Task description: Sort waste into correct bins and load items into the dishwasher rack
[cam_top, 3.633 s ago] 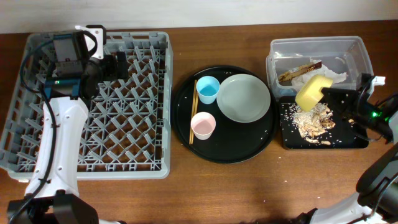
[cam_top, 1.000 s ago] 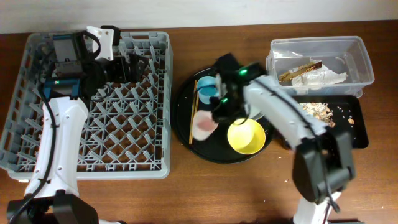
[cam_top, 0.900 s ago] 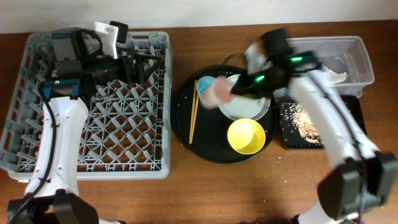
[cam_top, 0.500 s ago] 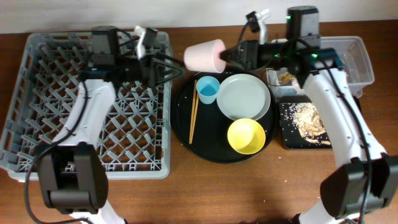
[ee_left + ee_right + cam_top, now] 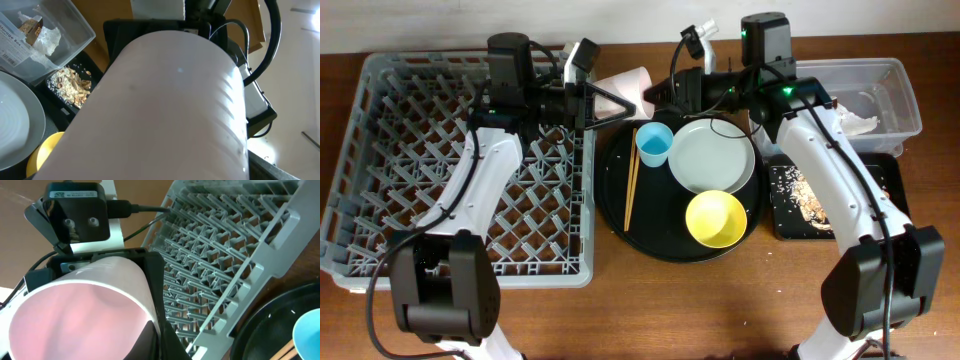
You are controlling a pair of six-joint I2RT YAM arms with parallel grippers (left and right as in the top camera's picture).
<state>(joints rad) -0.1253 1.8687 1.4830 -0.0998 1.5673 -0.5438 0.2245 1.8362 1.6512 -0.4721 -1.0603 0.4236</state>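
The pink cup [image 5: 625, 84] hangs on its side above the gap between the rack [image 5: 380, 200] and the round black tray. My right gripper [image 5: 658, 92] is shut on its rim, one finger inside and one outside [image 5: 157, 322]. My left gripper [image 5: 618, 100] is open, its fingers [image 5: 155, 280] straddling the cup's body. The cup [image 5: 165, 110] fills the left wrist view and hides that gripper's fingers. The plate [image 5: 712, 155], yellow bowl [image 5: 716, 218], blue cup [image 5: 654, 145] and chopsticks [image 5: 631, 180] lie on the round tray.
The round black tray [image 5: 660, 235] sits mid-table. The clear tub [image 5: 890, 75] at the back right holds the wrapper [image 5: 32, 30] and tissue [image 5: 855, 122]. The shallow black tray [image 5: 890, 225] in front of it holds food scraps [image 5: 815, 195].
My right gripper has carried the pink cup left, and my left gripper has moved right, so the cup now sits between the left fingers.
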